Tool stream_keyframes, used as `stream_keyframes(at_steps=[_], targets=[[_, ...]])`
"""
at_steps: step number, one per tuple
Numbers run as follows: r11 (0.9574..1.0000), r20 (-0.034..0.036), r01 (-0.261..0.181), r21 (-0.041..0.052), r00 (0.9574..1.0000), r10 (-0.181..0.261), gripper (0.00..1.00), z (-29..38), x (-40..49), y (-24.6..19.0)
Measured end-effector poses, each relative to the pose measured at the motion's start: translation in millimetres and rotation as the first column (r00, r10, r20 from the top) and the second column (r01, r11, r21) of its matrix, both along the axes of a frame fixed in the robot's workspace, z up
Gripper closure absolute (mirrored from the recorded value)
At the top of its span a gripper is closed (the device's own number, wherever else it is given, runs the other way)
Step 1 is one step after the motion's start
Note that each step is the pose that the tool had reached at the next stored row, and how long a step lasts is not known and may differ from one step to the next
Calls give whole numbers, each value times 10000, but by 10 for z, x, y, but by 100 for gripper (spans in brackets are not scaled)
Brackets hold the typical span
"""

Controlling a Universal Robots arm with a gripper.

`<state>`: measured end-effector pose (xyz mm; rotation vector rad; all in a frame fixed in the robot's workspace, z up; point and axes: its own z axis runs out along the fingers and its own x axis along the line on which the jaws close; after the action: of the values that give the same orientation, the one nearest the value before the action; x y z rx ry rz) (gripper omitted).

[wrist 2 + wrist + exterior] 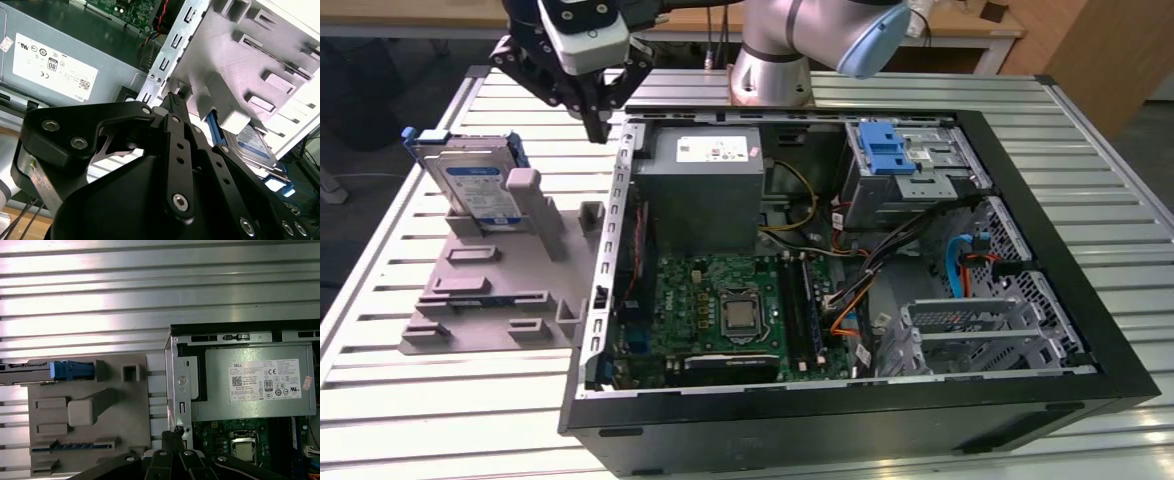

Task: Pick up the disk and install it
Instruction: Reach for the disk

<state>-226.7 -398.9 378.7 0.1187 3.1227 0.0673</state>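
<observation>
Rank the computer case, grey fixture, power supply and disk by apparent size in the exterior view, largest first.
1. computer case
2. grey fixture
3. power supply
4. disk, standing upright and angled, so its rank against the power supply is unsure.

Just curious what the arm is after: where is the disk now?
The disk stands on edge in the grey holder, on the exterior view's left, beside the open computer case; the gripper hangs above the gap between them.

Open computer case (pixel 854 420) sits beside grey fixture (pixel 480 300).
</observation>
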Motion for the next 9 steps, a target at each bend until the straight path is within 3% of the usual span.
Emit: stream_keyframes(at_steps=[9], targets=[[10000, -1, 0, 0, 10000, 0, 89, -6, -28, 0]])
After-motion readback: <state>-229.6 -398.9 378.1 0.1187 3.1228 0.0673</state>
